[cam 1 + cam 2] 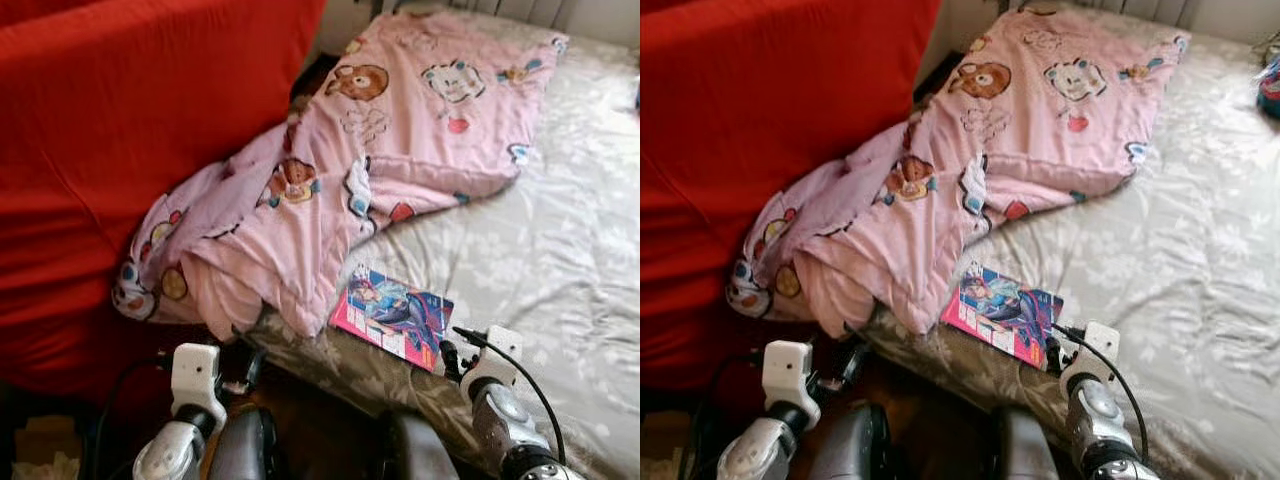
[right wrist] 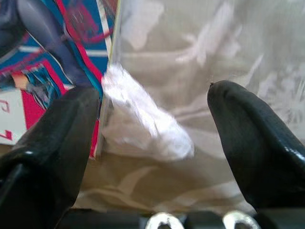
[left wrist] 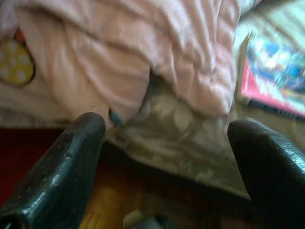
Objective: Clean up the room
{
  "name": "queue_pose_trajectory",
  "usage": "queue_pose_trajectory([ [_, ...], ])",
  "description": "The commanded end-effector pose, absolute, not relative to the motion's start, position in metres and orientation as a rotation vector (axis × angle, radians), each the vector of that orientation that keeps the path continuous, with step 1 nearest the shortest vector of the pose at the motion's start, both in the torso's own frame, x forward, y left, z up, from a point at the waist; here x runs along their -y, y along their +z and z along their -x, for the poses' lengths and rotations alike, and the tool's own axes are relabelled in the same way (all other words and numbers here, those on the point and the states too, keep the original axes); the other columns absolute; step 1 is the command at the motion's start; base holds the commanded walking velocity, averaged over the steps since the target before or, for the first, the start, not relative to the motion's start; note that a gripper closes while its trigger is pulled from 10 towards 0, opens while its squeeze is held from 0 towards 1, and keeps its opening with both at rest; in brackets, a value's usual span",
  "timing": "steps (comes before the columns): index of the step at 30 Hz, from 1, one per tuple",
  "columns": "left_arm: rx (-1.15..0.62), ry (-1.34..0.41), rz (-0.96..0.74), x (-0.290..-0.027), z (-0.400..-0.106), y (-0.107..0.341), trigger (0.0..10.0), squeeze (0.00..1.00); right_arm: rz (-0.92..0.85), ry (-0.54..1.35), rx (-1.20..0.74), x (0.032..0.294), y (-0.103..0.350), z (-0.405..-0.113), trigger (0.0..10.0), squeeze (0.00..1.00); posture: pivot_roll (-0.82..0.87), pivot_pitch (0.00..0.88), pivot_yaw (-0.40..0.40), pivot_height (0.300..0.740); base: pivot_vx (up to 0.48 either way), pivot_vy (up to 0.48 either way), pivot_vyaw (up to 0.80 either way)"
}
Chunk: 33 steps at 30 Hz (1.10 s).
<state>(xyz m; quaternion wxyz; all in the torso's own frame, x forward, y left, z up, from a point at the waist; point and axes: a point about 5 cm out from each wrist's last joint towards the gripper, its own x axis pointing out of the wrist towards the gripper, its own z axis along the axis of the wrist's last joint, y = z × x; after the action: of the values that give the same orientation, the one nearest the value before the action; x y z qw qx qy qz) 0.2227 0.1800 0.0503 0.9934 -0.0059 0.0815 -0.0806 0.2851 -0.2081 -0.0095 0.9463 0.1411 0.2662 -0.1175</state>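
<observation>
Right wrist view: crumpled white wad (image 2: 143, 121), possibly tissue, between spread right tool (image 2: 155, 119) fingers.

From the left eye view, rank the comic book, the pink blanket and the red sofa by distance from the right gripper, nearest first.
1. Comic book: on the bed's near edge, just left of the right gripper.
2. Pink blanket: farther left and up the bed.
3. Red sofa: far left, beyond the blanket.

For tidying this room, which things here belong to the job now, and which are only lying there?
Belongs to the job:
- white crumpled wrapper, between the open fingers of the right gripper
- colourful book beside it
- pink blanket, rumpled

Only lying about:
- grey bedspread
- red cover
- left gripper, open, near the bed edge
</observation>
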Motion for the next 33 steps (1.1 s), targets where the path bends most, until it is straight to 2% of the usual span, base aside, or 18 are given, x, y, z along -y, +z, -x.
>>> queue_pose_trajectory([
  [1, -0.191, -0.178, -0.004, -0.18, -0.216, 0.048, 10.0, 0.0, -0.315, -0.258, -0.589, 0.209, -0.019, -0.276, 10.0, 0.0, 0.02, 0.32, 0.012, 0.631, 0.0, 0.0, 0.0],
  [5, -0.199, -0.173, -0.008, -0.182, -0.209, 0.05, 10.0, 0.0, -0.34, -0.254, -0.603, 0.207, -0.022, -0.273, 10.0, 0.0, 0.04, 0.333, 0.021, 0.631, 0.0, 0.0, 0.0],
  [6, -0.205, -0.172, -0.009, -0.182, -0.205, 0.052, 10.0, 0.0, -0.348, -0.253, -0.601, 0.205, -0.022, -0.273, 7.1, 0.0, 0.05, 0.338, 0.025, 0.631, 0.0, 0.0, 0.0],
  [7, -0.207, -0.172, -0.01, -0.182, -0.204, 0.053, 10.0, 0.0, -0.351, -0.252, -0.598, 0.205, -0.022, -0.274, 7.1, 0.0, 0.05, 0.338, 0.025, 0.631, 0.0, 0.0, 0.0],
  [8, -0.209, -0.174, -0.012, -0.182, -0.202, 0.053, 10.0, 0.0, -0.353, -0.251, -0.593, 0.204, -0.021, -0.275, 1.2, 0.0, 0.05, 0.341, 0.028, 0.631, 0.0, 0.0, 0.0],
  [9, -0.213, -0.175, -0.015, -0.183, -0.199, 0.054, 10.0, 0.0, -0.362, -0.246, -0.578, 0.202, -0.019, -0.277, 0.0, 0.0, 0.05, 0.34, 0.03, 0.631, 0.0, 0.0, 0.0],
  [22, -0.217, -0.154, -0.026, -0.184, -0.199, 0.058, 10.0, 0.0, -0.374, -0.217, -0.505, 0.199, -0.007, -0.289, 0.0, 0.0, 0.06, 0.335, 0.032, 0.631, 0.0, 0.0, 0.0],
  [33, -0.226, -0.145, -0.027, -0.185, -0.201, 0.055, 10.0, 0.0, -0.372, -0.2, -0.52, 0.196, -0.008, -0.289, 0.0, 0.0, 0.05, 0.317, 0.027, 0.631, 0.0, 0.0, 0.0],
])
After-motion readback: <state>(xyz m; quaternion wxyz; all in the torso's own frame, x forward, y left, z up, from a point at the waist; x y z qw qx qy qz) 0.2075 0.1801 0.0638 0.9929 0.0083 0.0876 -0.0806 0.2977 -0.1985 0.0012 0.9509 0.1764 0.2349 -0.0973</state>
